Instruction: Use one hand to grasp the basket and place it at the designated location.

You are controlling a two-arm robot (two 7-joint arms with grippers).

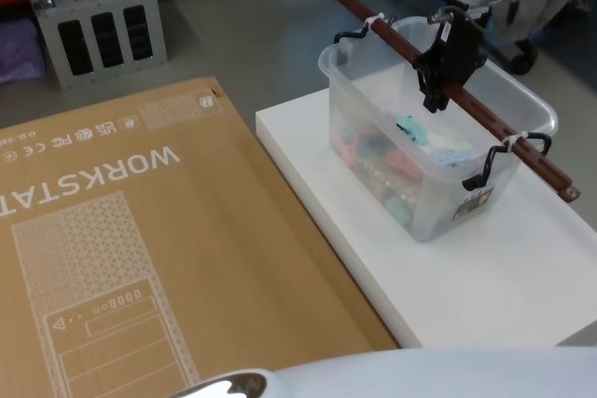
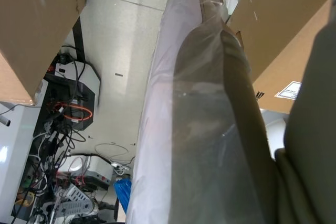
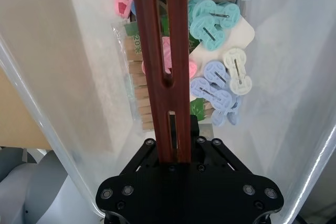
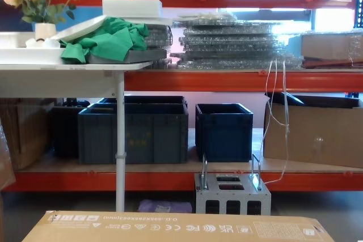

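Grasp step in hand. Right gripper (image 1: 437,90) over middle of basket (image 1: 434,137), jaws clamped on brown slotted handle bar (image 3: 160,72) spanning rim. Basket resting on white desk (image 1: 522,277), just beside big cardboard box (image 1: 140,258); coloured clips inside. Next, by judgement: lift straight up, keep bar level, carry to designated spot. Left gripper: jaw state impossible to tell.

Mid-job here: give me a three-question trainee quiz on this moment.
1. True or false: the right gripper is shut on the basket's handle.
2. What does the basket stand on: A the cardboard box, B the white platform, C the floor?
3. Fill in: the handle is a long, slotted, ____-coloured bar.

Key: 1 true. 2 B. 3 reddish-brown.
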